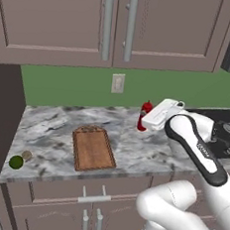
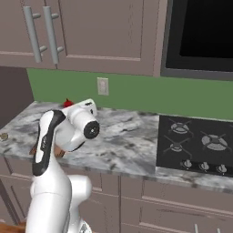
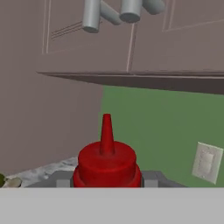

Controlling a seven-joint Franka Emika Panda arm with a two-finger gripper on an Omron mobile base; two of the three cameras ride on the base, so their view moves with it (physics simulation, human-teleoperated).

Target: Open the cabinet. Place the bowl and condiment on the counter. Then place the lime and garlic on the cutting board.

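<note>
Tool (image 1: 148, 115) clamped on the red bottle (image 1: 145, 115) — condiment step under way. Next: set it upright on the worktop (image 1: 133, 148) and release — lime (image 1: 16, 161) and garlic (image 1: 27, 155) wait beside the board (image 1: 93, 148).

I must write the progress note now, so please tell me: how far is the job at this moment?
Not done yet: little else can be confirmed, as the tall cabinet and bowl are out of sight. In hand: the gripper is closed around the red condiment bottle above the marble counter, near the wall. Left: the lime and garlic lie at the counter's left edge, off the empty cutting board.
</note>
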